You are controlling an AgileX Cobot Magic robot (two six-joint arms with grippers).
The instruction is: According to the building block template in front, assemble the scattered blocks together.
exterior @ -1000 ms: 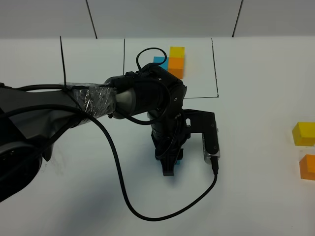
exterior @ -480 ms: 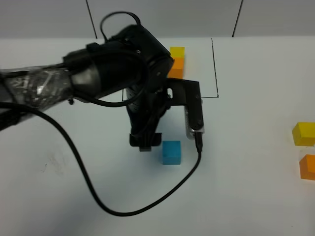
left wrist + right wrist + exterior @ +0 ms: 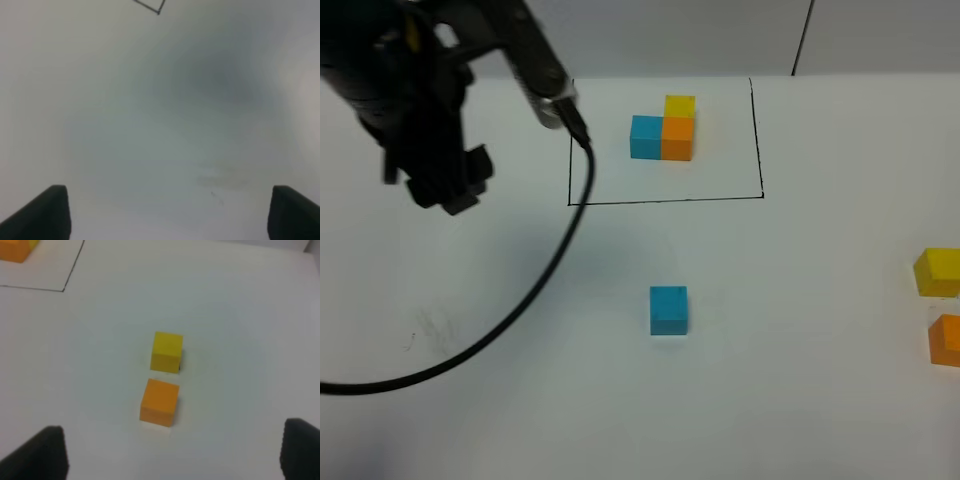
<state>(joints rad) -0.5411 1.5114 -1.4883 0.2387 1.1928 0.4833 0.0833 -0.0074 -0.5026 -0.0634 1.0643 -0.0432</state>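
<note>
The template [image 3: 663,130] is a blue, orange and yellow cube cluster inside a thin black drawn frame [image 3: 665,200] at the back of the table. A loose sky-blue cube [image 3: 668,309] stands alone mid-table, below the frame. A loose yellow cube [image 3: 937,271] and a loose orange cube [image 3: 945,339] sit at the right edge; both show in the right wrist view, yellow [image 3: 167,351] and orange [image 3: 159,402], close together. My left gripper [image 3: 445,188] hangs raised at the far left, open and empty [image 3: 170,215]. My right gripper [image 3: 170,457] is open above the two cubes and is out of the high view.
The left arm's black cable [image 3: 520,320] loops across the left half of the table. A corner of the black frame [image 3: 157,10] shows in the left wrist view. An orange part of the template [image 3: 17,250] and a frame line [image 3: 62,290] show in the right wrist view.
My left gripper let go of the sky-blue cube mid-table, then rose and pulled back to the far left. The template is uncovered again. The yellow and orange cubes have not moved.
</note>
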